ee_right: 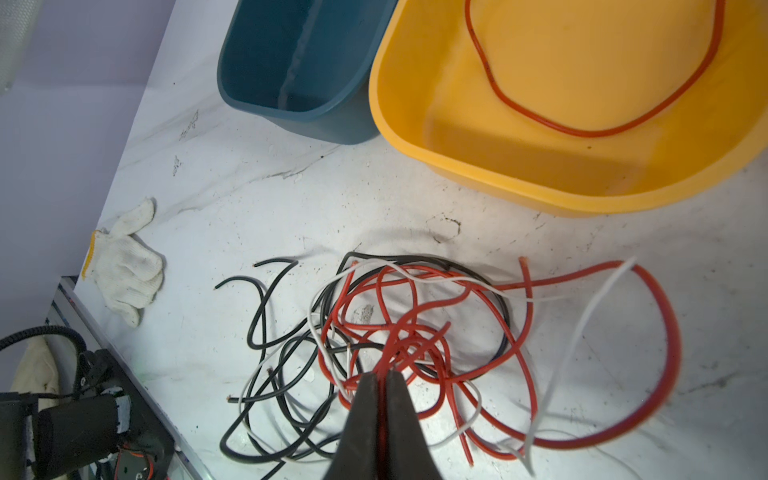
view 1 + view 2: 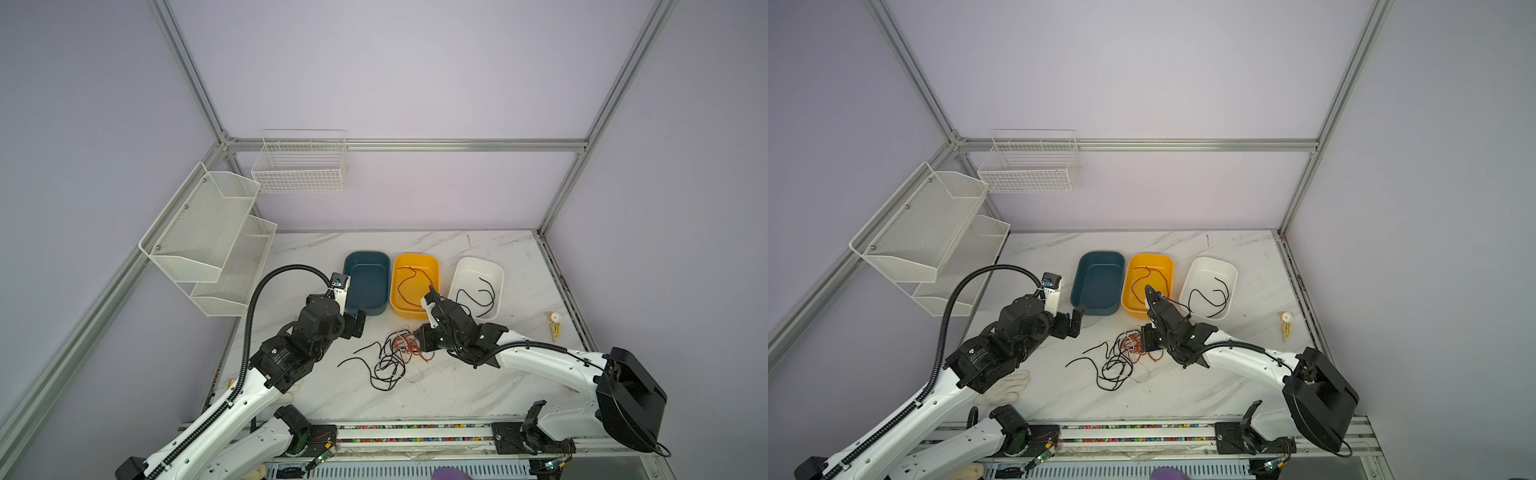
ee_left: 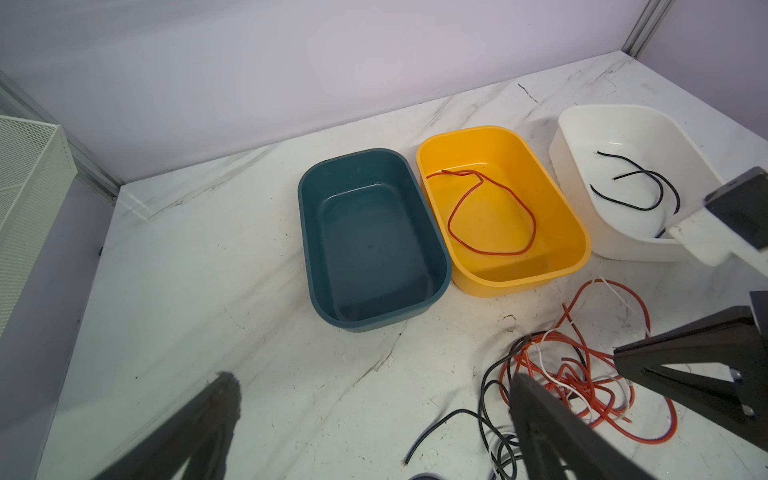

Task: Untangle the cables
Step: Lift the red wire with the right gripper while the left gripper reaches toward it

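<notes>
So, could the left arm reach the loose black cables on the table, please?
Probably yes: the left gripper is open and only bare table separates it from the black cables; the right gripper pinches red cables.

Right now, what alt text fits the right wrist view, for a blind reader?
The right gripper is shut on a red cable in a tangle of red, black and white cables on the marble table. Nearby stand an empty teal bin and a yellow bin holding one red loop.

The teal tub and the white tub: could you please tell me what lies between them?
The yellow tub, holding one red cable, stands between them; both top views show it.
</notes>
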You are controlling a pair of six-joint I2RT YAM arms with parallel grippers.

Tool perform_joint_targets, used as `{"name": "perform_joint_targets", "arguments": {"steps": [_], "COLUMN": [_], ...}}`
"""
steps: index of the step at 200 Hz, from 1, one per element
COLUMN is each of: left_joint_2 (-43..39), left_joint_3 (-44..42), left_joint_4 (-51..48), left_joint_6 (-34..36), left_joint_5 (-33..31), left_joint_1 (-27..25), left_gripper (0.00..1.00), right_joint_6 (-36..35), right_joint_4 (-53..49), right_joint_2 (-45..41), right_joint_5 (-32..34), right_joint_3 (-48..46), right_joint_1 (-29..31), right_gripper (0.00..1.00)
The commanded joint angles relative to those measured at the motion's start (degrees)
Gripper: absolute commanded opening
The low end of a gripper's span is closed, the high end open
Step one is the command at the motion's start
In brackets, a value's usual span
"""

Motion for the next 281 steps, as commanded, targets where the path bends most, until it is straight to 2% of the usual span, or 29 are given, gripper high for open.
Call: {"name": "perform_joint_targets", "arguments": {"steps": [1, 56, 96, 138, 164, 203, 221, 250, 281], "left_joint_2": [-0.7, -0.5, -0.2, 0.0, -0.5, -2.8, -2.1, 0.8, 3.2], "left_joint_3": [-2.1, -2.0, -1.8, -1.4, -0.9, -1.9, -1.9, -1.3, -0.4], "left_joint_4": [1.7, 1.4, 1.0, 0.7, 0.8, 3.5, 3.7, 3.1, 1.7], "left_joint_6": [-0.9, -0.7, -0.5, -0.5, 0.1, 1.1, 1.0, 1.0, 1.2], "left_joint_5": [0.8, 2.5, 4.1, 6.9, 12.7, 31.3, 37.5, 43.0, 43.2], "left_joint_1": [0.3, 0.3, 0.3, 0.2, 0.3, 0.2, 0.1, 0.1, 0.0], "left_gripper": [1.0, 1.0, 1.0, 1.0, 1.0, 1.0, 1.0, 1.0, 0.99], "right_joint_6": [-0.6, -4.8, -8.0, -10.2, -10.0, -9.8, -9.8, -10.2, -10.8], "right_joint_4": [-2.2, -10.8, -15.3, -15.1, -14.1, -13.3, -10.7, -8.8, -6.7], "right_joint_2": [-2.8, -10.2, -14.3, -17.2, -17.8, -18.3, -19.8, -21.2, -23.1], "right_joint_5": [2.2, 6.2, 6.6, 1.0, -2.4, -5.5, -8.4, -11.3, -13.8], "right_joint_3": [2.1, 9.6, 15.6, 19.6, 20.3, 19.0, 17.4, 15.1, 13.0], "right_joint_1": [0.5, 0.5, 0.5, 0.5, 0.5, 0.5, 0.5, 0.5, 0.5], "right_gripper": [0.01, 0.0, 0.0, 0.0, 0.0, 0.0, 0.0, 0.0, 0.0]}}
